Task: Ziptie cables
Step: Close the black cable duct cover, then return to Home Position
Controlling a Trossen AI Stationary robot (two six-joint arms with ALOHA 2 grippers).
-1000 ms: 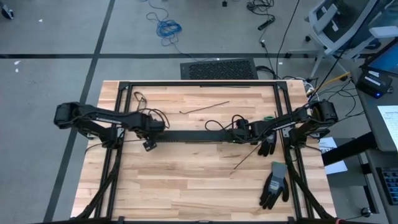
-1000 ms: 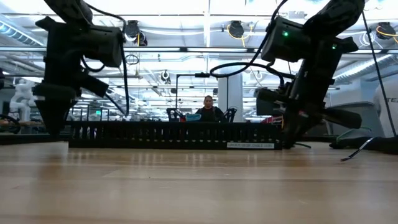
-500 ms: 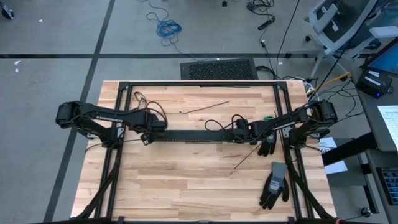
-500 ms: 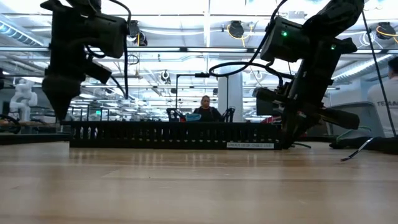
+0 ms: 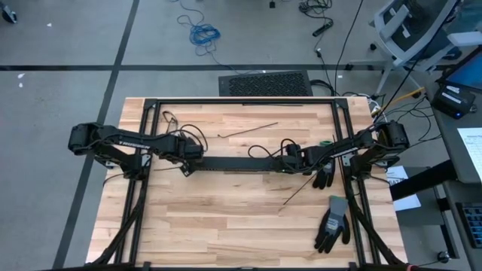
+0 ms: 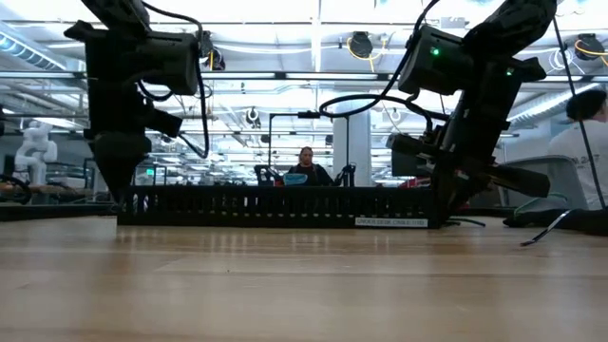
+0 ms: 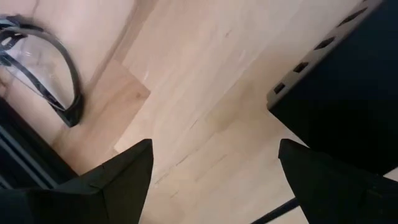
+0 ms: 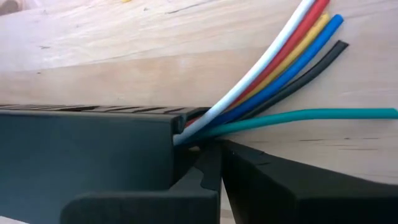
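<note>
The cables [image 8: 273, 68], white, red, yellow, blue, black and teal wires, fan out from the right end of a long black slotted duct [image 5: 237, 164] that lies flat across the table's middle. My right gripper [image 8: 219, 163] is shut at that end [image 5: 288, 159], where the wires come together. My left gripper [image 7: 211, 180] is open and points down at the duct's left end [image 6: 123, 185], with bare wood between its fingers and the duct [image 7: 348, 74] beside one finger. My left gripper has one finger [image 7: 311, 174] close against the duct's left end; I cannot tell whether it touches. My right gripper is shut where the wire bundle [image 8: 196, 134] leaves the duct. It slants down from the table's right. The duct's edge and the fingers hide the pinch itself. The wires lie slack on the wood.
Two thin black zip-tie strips lie loose, one behind the duct [image 5: 248, 132] and one in front [image 5: 297, 192]. Two dark gloves [image 5: 331, 222] [image 5: 322, 177] lie at the right. A clear, dark-rimmed thing [image 7: 43, 68] sits near my left gripper. A person sits far behind the table [image 6: 306, 169].
My left gripper has moved toward the table's right, up to the duct's left end, rolling its wrist a little and staying open. The duct has slid slightly toward the right.
</note>
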